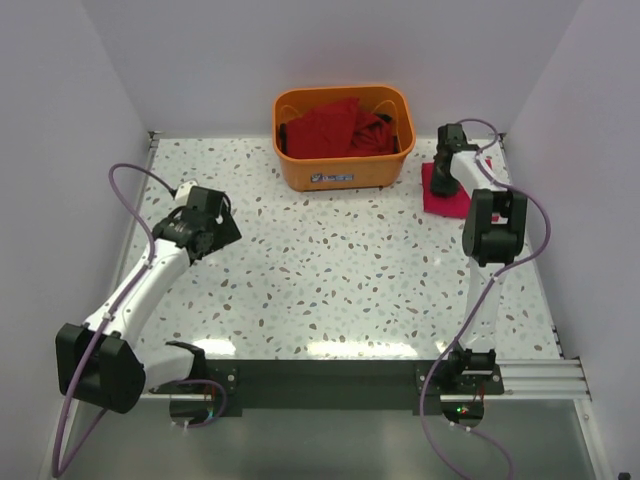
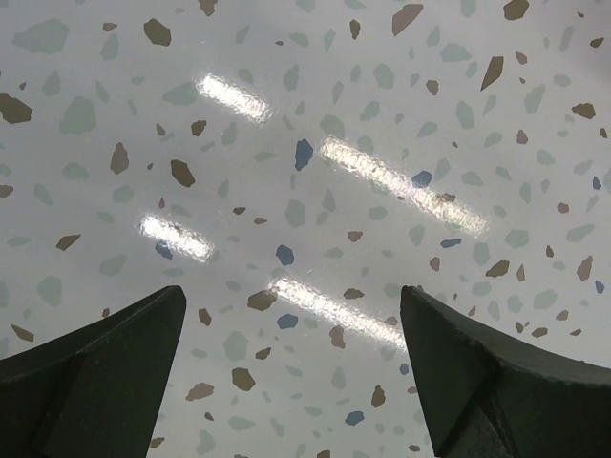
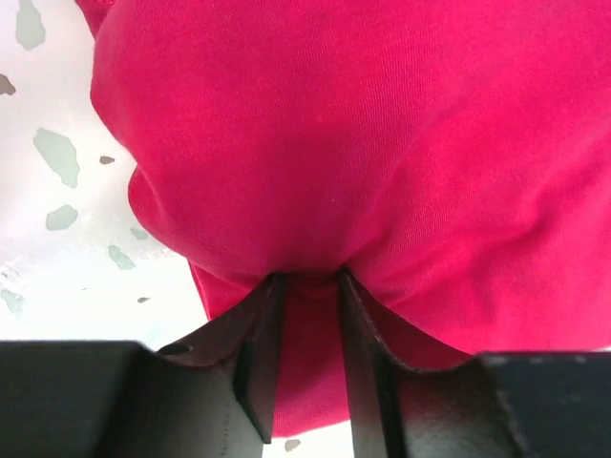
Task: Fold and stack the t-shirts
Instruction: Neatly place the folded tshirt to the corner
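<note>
A bright pinkish-crimson t-shirt (image 1: 447, 197) lies folded at the table's far right. My right gripper (image 1: 445, 178) sits on it. In the right wrist view its fingers (image 3: 260, 353) are parting on this shirt (image 3: 382, 172). Darker red t-shirts (image 1: 335, 128) lie bunched in the orange basket (image 1: 345, 170) at the back. My left gripper (image 1: 222, 222) hovers open over bare tabletop at the left, and in the left wrist view (image 2: 291, 324) it holds nothing between its wide-apart fingers.
The speckled white table (image 1: 330, 280) is walled on three sides. The orange basket stands at the back centre. The arm bases sit on a dark rail (image 1: 330, 375) at the near edge.
</note>
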